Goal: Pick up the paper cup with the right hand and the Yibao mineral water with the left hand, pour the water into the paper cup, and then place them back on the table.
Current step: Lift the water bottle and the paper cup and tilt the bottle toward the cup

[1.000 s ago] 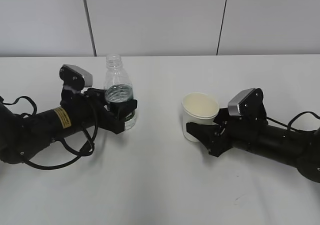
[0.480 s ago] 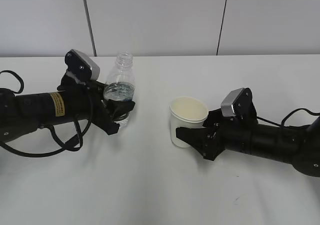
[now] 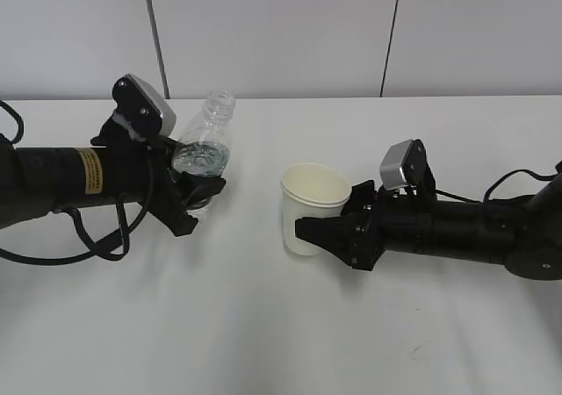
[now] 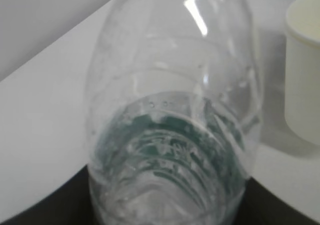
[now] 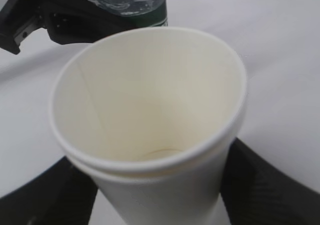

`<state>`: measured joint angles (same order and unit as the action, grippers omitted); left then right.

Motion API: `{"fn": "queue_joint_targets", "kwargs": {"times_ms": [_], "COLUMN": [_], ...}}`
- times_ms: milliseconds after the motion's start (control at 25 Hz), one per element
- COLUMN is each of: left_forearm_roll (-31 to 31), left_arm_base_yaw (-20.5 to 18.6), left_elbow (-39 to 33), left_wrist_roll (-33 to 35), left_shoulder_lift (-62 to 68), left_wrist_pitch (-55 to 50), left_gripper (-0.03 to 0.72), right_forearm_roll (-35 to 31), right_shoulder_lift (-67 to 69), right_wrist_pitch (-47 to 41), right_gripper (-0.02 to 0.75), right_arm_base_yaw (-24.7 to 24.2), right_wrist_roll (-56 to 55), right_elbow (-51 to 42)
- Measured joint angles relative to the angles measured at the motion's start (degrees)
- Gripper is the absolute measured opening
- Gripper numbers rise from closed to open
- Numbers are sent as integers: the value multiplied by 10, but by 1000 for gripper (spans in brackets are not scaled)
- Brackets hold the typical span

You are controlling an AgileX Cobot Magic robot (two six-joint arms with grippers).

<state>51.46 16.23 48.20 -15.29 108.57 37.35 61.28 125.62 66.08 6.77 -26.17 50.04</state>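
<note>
My left gripper point(image 3: 195, 195) is shut on the Yibao mineral water point(image 3: 204, 154), a clear uncapped bottle with a dark green label. It holds the bottle above the table point(image 3: 263, 325), tilted with its mouth up and to the right. The bottle fills the left wrist view point(image 4: 170, 125), with black jaws on both sides at the bottom. My right gripper point(image 3: 320, 231) is shut on the paper cup point(image 3: 312, 206), upright and lifted, right of the bottle. The cup looks empty in the right wrist view point(image 5: 150, 110), with the bottle point(image 5: 127, 0) behind it.
A grey panelled wall point(image 3: 281, 35) runs along the far edge of the table. Black cables point(image 3: 97, 246) loop under the left arm, and another cable point(image 3: 518, 184) lies by the right arm.
Both arms have lifted their objects a little, and the right one has moved toward the middle. The bottle has tilted to the right, and the cup has shifted left toward it.
</note>
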Motion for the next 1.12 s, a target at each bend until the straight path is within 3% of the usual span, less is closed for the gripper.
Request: {"fn": "queue_joint_targets", "kwargs": {"times_ms": [440,1120], "left_forearm_roll": [32,85], "left_arm_base_yaw": [2,10], "left_elbow": [0,-1], "left_wrist_roll": [4,4], "left_shoulder_lift": [-50,-105], "left_wrist_pitch": [-95,-196], "left_gripper": [380,378], "right_forearm_roll": [63,127], "right_shoulder_lift": [0,2], "right_wrist_pitch": [-45,-88], "right_gripper": [542,542], "right_arm_base_yaw": [44,67], "right_wrist_roll": [-70,-179], "right_elbow": [56,130]}}
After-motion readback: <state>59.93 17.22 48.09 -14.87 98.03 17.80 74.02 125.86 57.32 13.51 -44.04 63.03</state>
